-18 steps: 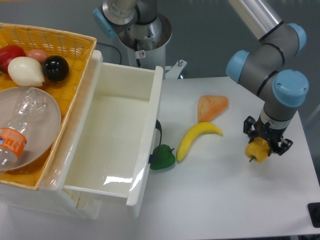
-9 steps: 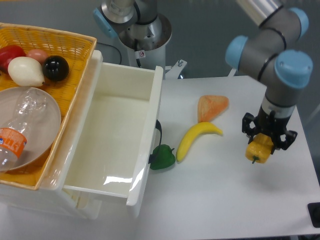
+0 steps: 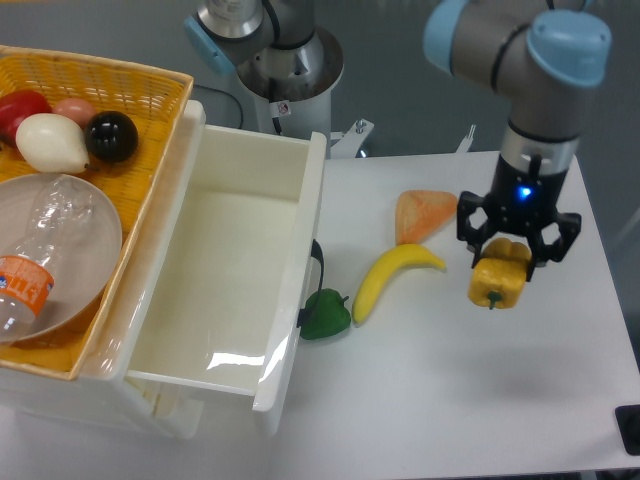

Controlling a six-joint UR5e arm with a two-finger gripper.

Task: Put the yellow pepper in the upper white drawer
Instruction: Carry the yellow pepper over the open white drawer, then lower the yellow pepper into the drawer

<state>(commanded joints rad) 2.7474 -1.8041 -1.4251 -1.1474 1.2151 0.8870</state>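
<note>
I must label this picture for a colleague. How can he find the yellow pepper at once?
Start at the white table, right of the open white drawer. The yellow pepper is held in the end effector there, right of the banana. It is blocky and lobed, while the banana is long and curved.

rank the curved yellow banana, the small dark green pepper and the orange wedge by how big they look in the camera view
1. Curved yellow banana, clearly the longest.
2. Orange wedge-shaped piece.
3. Small dark green pepper, only slightly smaller than the wedge, so that gap is unsure.
</note>
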